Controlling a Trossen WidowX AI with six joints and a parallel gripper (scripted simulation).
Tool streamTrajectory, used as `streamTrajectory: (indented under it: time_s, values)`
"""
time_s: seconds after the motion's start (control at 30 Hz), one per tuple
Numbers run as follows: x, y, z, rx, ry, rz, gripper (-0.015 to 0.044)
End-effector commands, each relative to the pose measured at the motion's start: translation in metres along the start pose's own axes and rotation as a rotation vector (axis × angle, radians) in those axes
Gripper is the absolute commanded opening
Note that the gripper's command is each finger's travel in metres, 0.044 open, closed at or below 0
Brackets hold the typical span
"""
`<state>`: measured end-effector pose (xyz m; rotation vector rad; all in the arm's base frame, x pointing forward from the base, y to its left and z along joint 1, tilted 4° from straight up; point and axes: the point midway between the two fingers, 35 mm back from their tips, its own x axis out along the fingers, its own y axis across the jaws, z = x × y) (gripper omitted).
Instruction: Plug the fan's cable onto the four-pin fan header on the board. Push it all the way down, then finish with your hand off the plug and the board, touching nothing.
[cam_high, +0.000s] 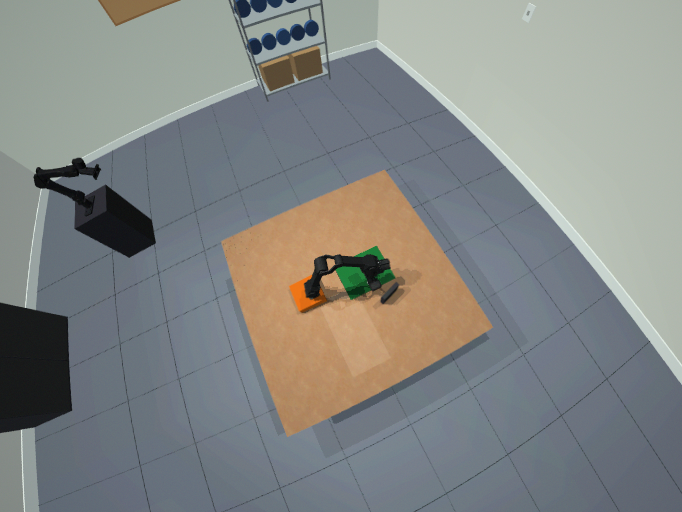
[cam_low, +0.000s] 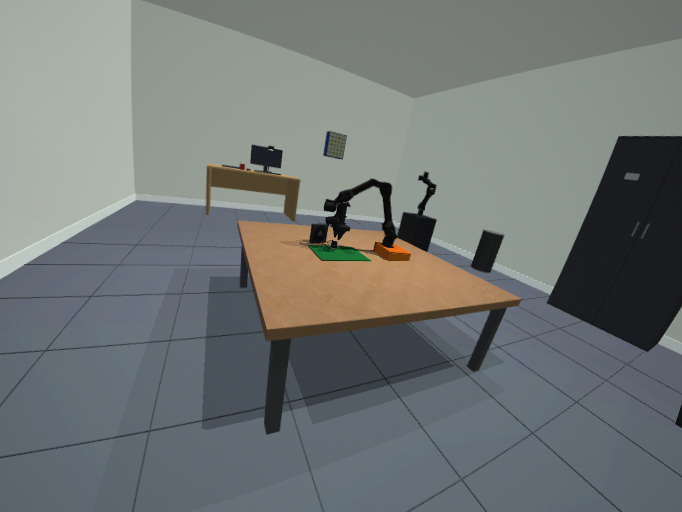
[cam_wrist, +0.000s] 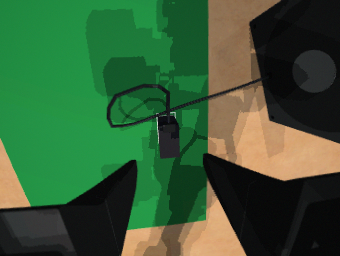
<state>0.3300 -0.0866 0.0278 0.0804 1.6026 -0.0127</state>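
The arm's black parallel-jaw gripper (cam_wrist: 169, 165) hangs over the flat green circuit board (cam_wrist: 60, 100) with its fingers spread apart and holding nothing. Between and just ahead of them, the small dark rectangular plug (cam_wrist: 169, 136) stands on the board near its right edge, with a pale sliver at its top end that is probably the header. Neither finger appears to touch the plug in the wrist view. Its thin black cable (cam_wrist: 220, 95) loops on the board and runs off to the black square fan (cam_wrist: 305, 75) resting on the brown wooden surface (cam_wrist: 235, 135) beside the board.

The step in hand appears to be the release and retreat. To do it well, the gripper should rise straight up, without sideways drift, so that neither finger knocks the plug or snags the cable loop lying just beyond it. The fingers need no further spreading if both sides show a gap. Whether the plug is fully seated cannot be judged from these views; a tilt would call for a fresh push before leaving.
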Motion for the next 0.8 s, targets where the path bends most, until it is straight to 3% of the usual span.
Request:
streamTrajectory:
  time_s: [0.0,0.1,0.43,0.77]
  values:
    - [-0.011,-0.001,0.001,-0.004,-0.003,-0.008,0.0260]
    - [-0.013,-0.002,-0.007,-0.004,-0.003,-0.008,0.0260]
    - [-0.010,-0.003,-0.118,-0.003,0.005,-0.008,0.0260]
    - [-0.010,-0.003,-0.120,-0.003,0.005,-0.008,0.0260]
